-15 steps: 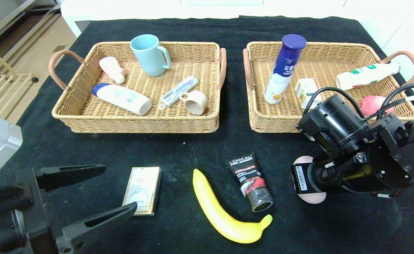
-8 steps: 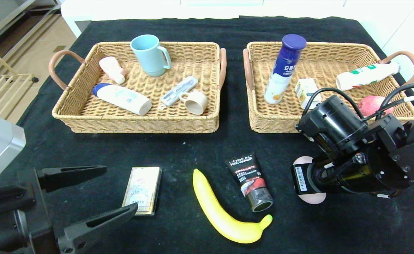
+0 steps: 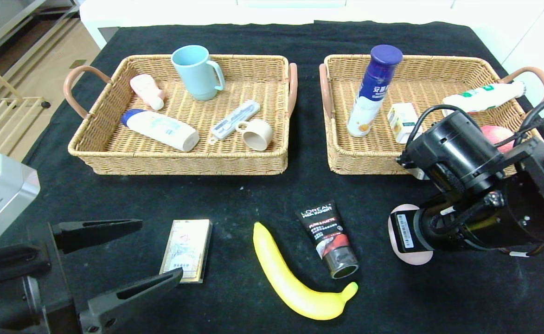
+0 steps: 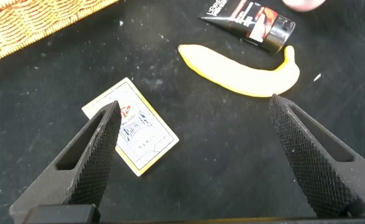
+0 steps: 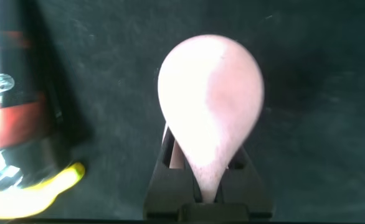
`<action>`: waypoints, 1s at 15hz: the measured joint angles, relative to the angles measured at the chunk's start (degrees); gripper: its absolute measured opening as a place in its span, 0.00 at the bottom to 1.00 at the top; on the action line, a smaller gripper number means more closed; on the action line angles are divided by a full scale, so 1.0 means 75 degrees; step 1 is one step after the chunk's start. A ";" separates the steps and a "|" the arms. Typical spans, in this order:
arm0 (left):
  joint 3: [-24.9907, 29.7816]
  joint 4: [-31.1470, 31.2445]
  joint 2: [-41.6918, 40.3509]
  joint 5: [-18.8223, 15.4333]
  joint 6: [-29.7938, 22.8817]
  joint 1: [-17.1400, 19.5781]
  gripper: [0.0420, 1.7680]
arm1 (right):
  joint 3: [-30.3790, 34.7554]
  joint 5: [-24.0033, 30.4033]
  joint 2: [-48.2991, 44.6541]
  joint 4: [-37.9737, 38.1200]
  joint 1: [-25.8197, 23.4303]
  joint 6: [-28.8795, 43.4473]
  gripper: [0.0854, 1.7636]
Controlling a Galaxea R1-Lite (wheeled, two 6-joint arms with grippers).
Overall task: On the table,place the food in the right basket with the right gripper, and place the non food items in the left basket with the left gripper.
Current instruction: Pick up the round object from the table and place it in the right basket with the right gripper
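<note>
1. While the right gripper [image 5: 204,177] is clamped on the narrow end of a pink teardrop-shaped item [image 5: 210,99], the load sits low over the black table [image 3: 253,195], in front of the middle of the right basket [image 3: 369,169]; whether it touches the cloth cannot be told.
2. Judged from the task, the step in hand is carrying this item far and slightly right, into the right basket. The grip is only on the tip, so a slow, level move looks wise.
3. Raising it clear of the wicker front wall first avoids a snag.
4. Inside the basket, a purple-capped bottle [image 3: 376,88] stands upright on the left, with a small carton [image 3: 404,120], a white bottle [image 3: 480,99] and a red apple [image 3: 496,134] lying nearby; the bare weave in the near middle seems the safest drop spot.
5. On the near left, the left gripper [image 3: 159,249] hangs wide open and holding nothing, just beside a card box [image 3: 186,250].
6. A banana [image 3: 295,278] and a L'Oréal tube [image 3: 329,236] lie between the arms, not yet sorted.
</note>
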 joint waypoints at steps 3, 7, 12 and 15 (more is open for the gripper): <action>0.0023 -0.0005 0.0033 0.0002 0.0000 0.0000 0.97 | -0.0796 -0.0008 -0.0335 0.0832 -0.0021 -0.0094 0.07; 0.0033 -0.0008 0.0047 0.0000 0.0003 0.0000 0.97 | -0.1702 -0.0015 -0.0538 0.1235 -0.0260 -0.0588 0.07; 0.0029 -0.0016 0.0026 0.0002 0.0026 0.0000 0.97 | -0.2719 -0.0029 -0.0320 0.1239 -0.0819 -0.1286 0.07; 0.0018 -0.0020 0.0003 0.0008 0.0065 0.0000 0.97 | -0.3410 -0.0026 -0.0008 0.1221 -0.1216 -0.1502 0.07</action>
